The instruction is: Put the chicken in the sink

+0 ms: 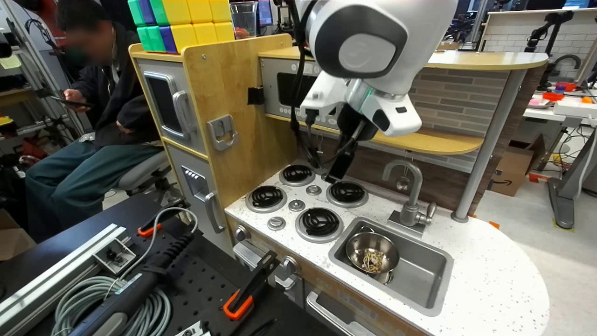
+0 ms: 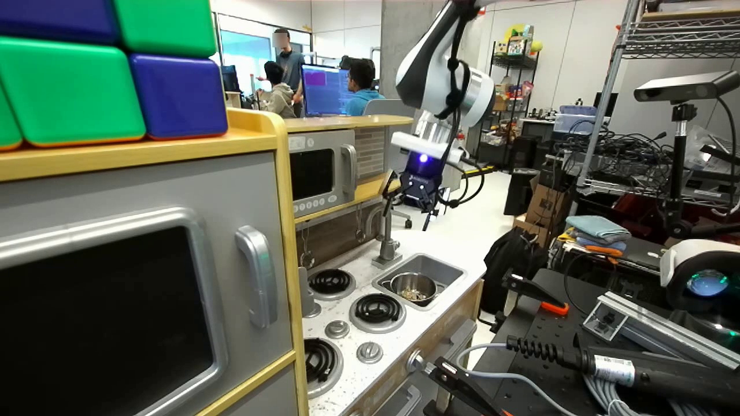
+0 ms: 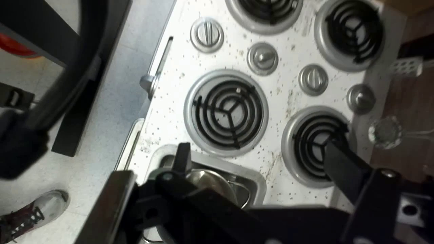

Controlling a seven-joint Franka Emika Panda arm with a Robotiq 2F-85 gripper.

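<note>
The silver sink point(image 1: 425, 267) is set in the speckled counter. It also shows in an exterior view point(image 2: 435, 265) and partly in the wrist view point(image 3: 234, 167). A metal pot point(image 1: 371, 241) stands in it; in an exterior view the pot point(image 2: 425, 283) holds tan bits. No separate chicken piece can be made out; I cannot tell whether the bits are it. My gripper point(image 3: 258, 149) is open and empty, fingers wide apart, above the counter between sink and burners. It also hangs above the counter in both exterior views point(image 1: 340, 167) point(image 2: 406, 226).
The faucet point(image 1: 410, 205) rises behind the sink. Several black coil burners point(image 1: 319, 223) and knobs lie beside it. A wooden shelf point(image 1: 429, 140) and microwave point(image 2: 321, 167) are behind. A tall cabinet point(image 1: 242, 93) carries colored blocks. A black table point(image 1: 196, 270) with cables and clamps adjoins the front.
</note>
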